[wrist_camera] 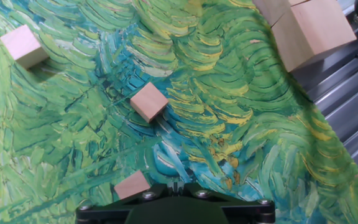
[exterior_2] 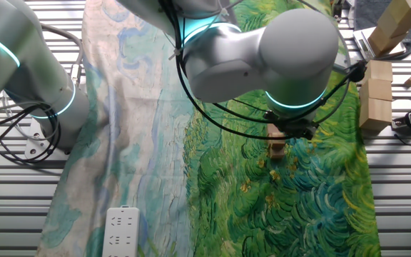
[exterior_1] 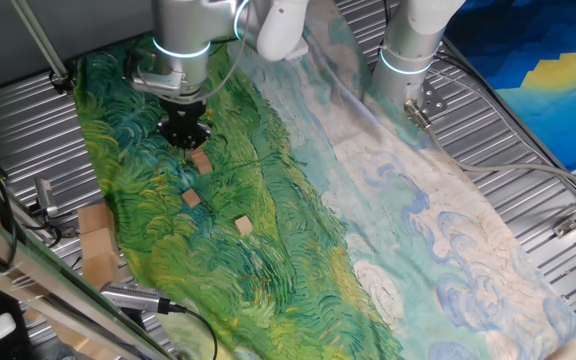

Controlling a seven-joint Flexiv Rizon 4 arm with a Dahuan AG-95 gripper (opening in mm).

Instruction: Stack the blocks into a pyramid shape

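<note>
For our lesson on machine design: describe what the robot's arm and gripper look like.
The arm has smooth, rounded silver-grey segments with glowing cyan rings at the joints. Black cables loop around the wrist. The gripper is small, black and blocky beneath a silver flange.

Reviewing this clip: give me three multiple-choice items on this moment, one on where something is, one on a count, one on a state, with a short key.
1. Where does the gripper hang?
A. Over the green part of the painted cloth, by the blocks
B. Over the pale blue part of the cloth
C. Over the bare metal slats

2. How many small wooden blocks show on the cloth in the hand view?
A. One
B. Three
C. Six

3. How do those blocks lie?
A. Stacked in a pyramid
B. Lined up touching
C. Apart, one of them on top of another block

Key: 1 A, green swirls lie under it; 2 B, nearest block, middle block and far block; 3 C, cloth shows between all three.
</note>
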